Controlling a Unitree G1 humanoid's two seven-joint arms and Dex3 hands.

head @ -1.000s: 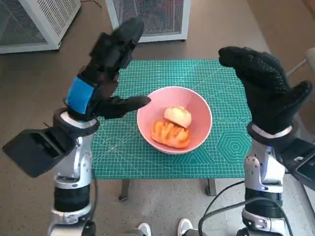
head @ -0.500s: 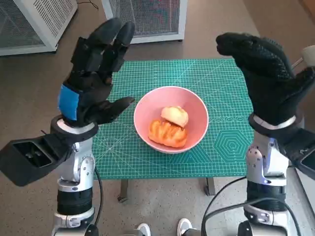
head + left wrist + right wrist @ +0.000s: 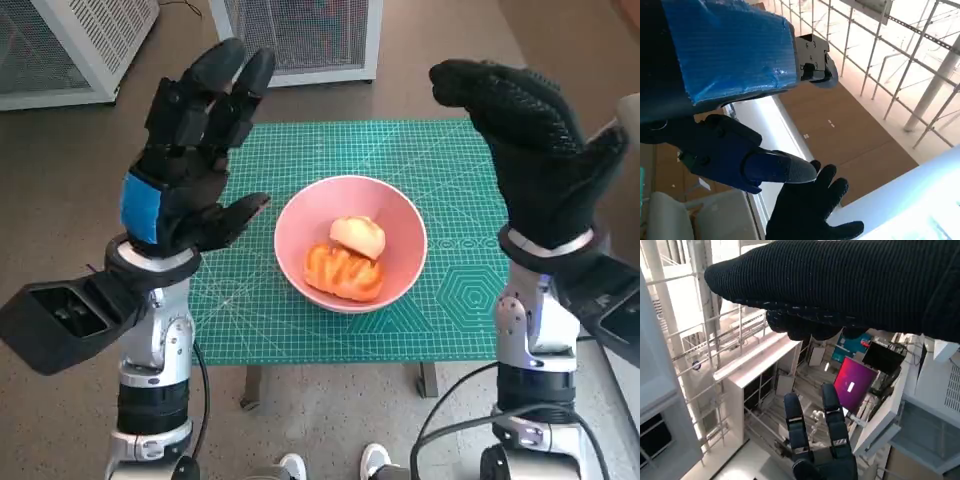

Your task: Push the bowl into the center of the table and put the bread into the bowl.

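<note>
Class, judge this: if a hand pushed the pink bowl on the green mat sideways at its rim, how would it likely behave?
The round pink bowl would probably slide rather than tip: it looks wide and low. The two bread pieces inside add a little weight low down, which likely steadies it. The green cutting mat may grip somewhat.

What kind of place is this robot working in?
Probably a robotics lab or test hall, not a kitchen. A green cutting mat covers the small table, white perforated metal cabinets stand on the floor behind it, and the wrist views show scaffold-like railings overhead.

One pink bowl (image 3: pixel 351 243) holds two pieces of bread (image 3: pixel 345 273) (image 3: pixel 358 236) on one green mat (image 3: pixel 300 150).
</note>
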